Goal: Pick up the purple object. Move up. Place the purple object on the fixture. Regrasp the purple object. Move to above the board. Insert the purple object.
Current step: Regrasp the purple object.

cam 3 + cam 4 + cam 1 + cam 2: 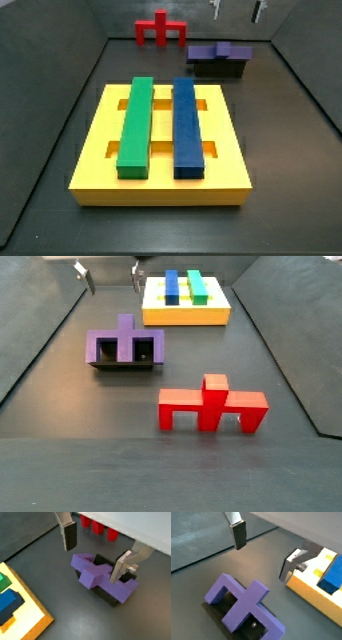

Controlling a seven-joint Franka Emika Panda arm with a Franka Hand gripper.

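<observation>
Inspecting the cell, you will find the gripper (99,554) raised above the purple object (100,577) with its jaws spread wide and nothing between them; in both wrist views the two silver fingers (238,531) hang clear of the piece, not touching; in both side views only the fingertips show at the upper edge of the picture (237,10) (110,270). Your purple object (123,344) rests on the fixture (217,68), whose black body shows under and behind it (110,598); in a side view the crossbar sits across the top of the fixture with the stem pointing up the picture; in a wrist view (243,607) the piece lies flat over the black holder. Your board (160,160) lies on the dark floor well apart from the fixture, carrying a green bar (136,122) and a blue bar (187,122) side by side; a red piece (211,404) stands on the floor, apart from the fixture.
</observation>
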